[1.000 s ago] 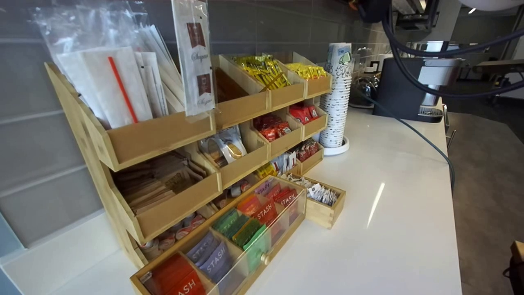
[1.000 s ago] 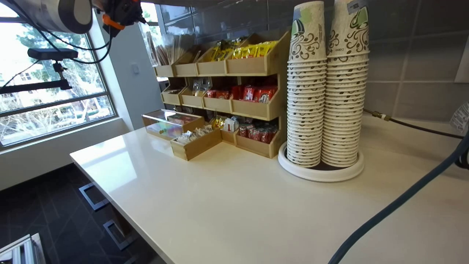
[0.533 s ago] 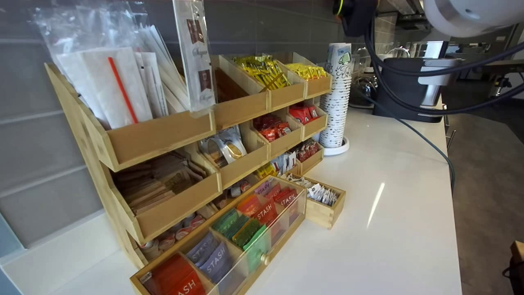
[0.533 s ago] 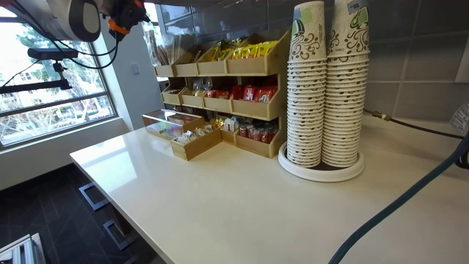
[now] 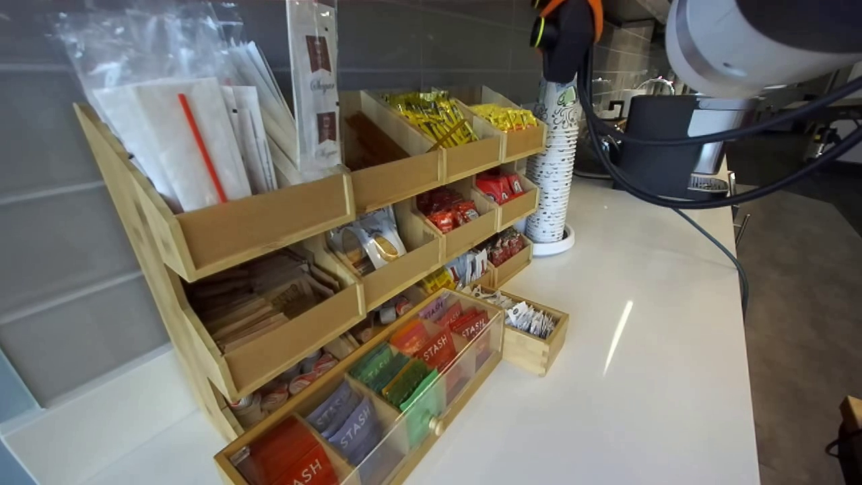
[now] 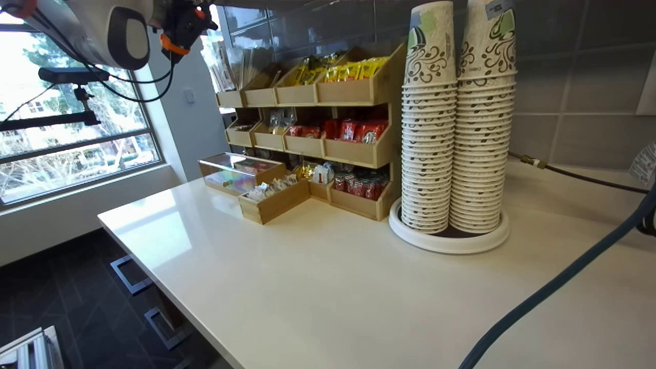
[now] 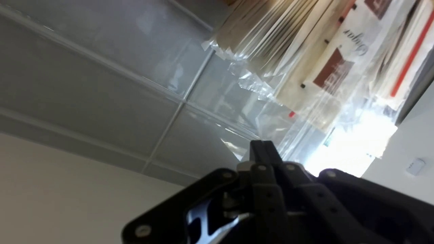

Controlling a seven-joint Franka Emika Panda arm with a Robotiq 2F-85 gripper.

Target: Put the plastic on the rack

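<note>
The plastic is a long clear sleeve with a white "Sugar" packet (image 5: 320, 87) in it. It hangs upright at the right end of the rack's top-left compartment, its lower end about level with the front board's top edge. I cannot tell whether that end is inside. The wooden rack (image 5: 397, 180) has three tiers; it also shows in an exterior view (image 6: 343, 93). In the wrist view my gripper (image 7: 262, 144) is shut on the clear end of the plastic (image 7: 334, 73). The gripper (image 6: 211, 23) also shows high beside the rack; its fingertips are out of frame elsewhere.
The top-left compartment holds a clear bag (image 5: 145, 40) of white packets and a red straw. A tea box (image 5: 436, 424) and a small packet box (image 5: 532, 357) stand before the rack. Cup stacks (image 6: 428, 154) stand beside it. Arm cables (image 5: 663, 201) hang over the counter.
The arm has come lower and further into both exterior views, toward the rack. The plastic's lower end has swung left and back, from overlapping the front board to level with its top edge.
</note>
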